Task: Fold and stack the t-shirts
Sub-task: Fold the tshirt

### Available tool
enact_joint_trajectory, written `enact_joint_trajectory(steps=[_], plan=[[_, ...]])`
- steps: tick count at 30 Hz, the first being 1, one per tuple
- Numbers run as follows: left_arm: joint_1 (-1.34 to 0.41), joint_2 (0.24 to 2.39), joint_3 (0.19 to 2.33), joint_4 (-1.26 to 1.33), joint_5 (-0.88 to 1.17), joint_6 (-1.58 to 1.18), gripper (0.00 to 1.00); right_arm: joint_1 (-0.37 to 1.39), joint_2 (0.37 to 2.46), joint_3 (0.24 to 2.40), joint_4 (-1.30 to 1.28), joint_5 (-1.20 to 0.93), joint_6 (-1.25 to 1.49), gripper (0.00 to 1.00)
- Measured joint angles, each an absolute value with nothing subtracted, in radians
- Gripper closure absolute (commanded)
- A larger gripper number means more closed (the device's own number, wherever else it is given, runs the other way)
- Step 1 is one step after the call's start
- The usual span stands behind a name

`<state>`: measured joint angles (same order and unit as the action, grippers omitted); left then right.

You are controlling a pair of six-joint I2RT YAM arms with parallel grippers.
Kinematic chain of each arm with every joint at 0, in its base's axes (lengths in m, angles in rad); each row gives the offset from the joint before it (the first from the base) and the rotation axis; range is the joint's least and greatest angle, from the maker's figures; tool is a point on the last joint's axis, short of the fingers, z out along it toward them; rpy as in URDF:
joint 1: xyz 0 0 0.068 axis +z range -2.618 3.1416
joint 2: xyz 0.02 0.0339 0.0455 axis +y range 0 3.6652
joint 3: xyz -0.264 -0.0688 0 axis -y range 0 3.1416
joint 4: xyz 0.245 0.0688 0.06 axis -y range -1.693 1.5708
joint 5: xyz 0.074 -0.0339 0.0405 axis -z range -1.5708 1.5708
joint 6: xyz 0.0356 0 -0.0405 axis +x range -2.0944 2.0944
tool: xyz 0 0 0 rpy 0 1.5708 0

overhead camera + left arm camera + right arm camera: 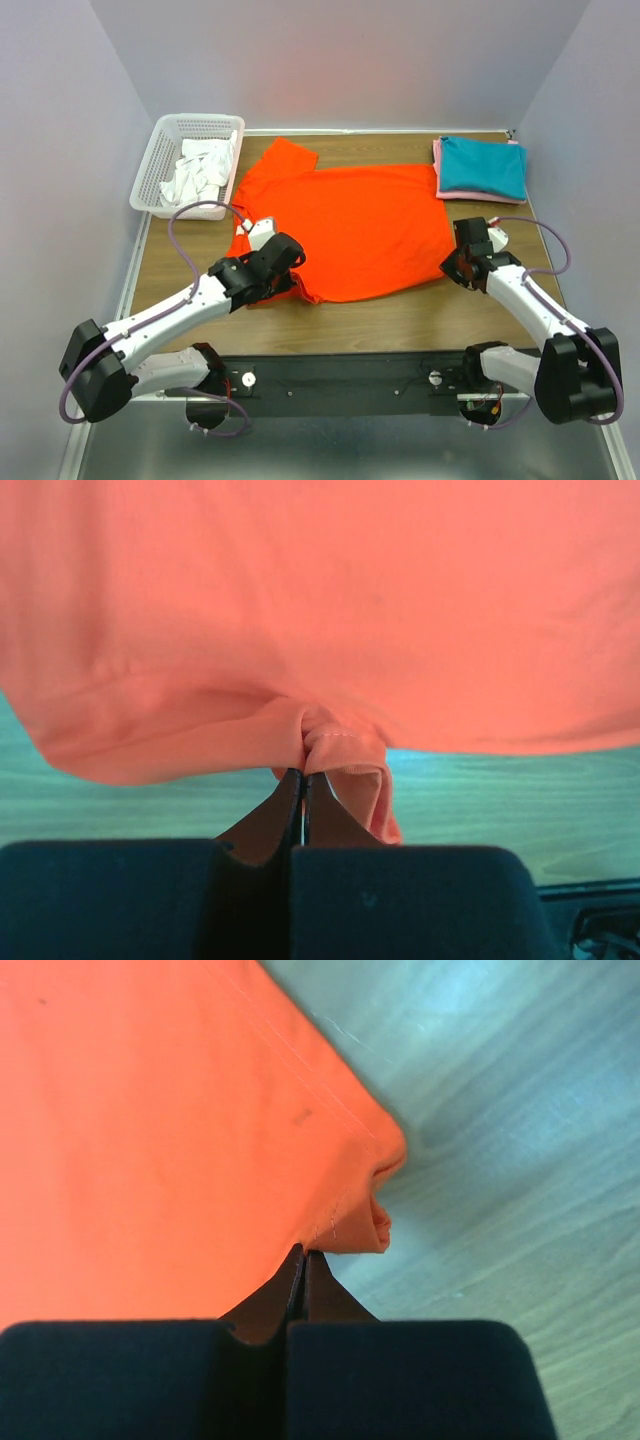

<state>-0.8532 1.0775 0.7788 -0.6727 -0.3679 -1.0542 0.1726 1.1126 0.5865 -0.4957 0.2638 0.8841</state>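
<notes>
The bright orange-red t-shirt (345,225) lies spread on the wooden table (400,320), one sleeve pointing to the back left. My left gripper (285,258) is shut on its near left edge; in the left wrist view the cloth (330,630) bunches at the fingertips (303,777). My right gripper (458,262) is shut on the shirt's near right corner (350,1230), pinched at the tips (303,1252). A folded teal t-shirt (484,165) lies on a pink one (438,160) at the back right. White shirts (200,172) lie crumpled in the basket.
A white plastic mesh basket (160,150) stands at the back left corner. The folded stack takes up the back right corner. Grey walls close in the table on three sides. The arm bases sit on a black rail (340,385) at the near edge.
</notes>
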Motion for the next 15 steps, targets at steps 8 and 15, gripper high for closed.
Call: enact_joint_trajectory(steps=[8, 15], plan=[[-0.730, 1.213, 0.870, -0.619, -0.382, -0.904, 1.00, 0.173, 1.241, 0.704, -0.497, 0.271, 0.846, 0.99], [-0.658, 1.288, 0.925, -0.562, -0.387, -0.769, 1.00, 0.173, 1.333, 0.804, -0.492, 0.279, 0.826, 0.99]])
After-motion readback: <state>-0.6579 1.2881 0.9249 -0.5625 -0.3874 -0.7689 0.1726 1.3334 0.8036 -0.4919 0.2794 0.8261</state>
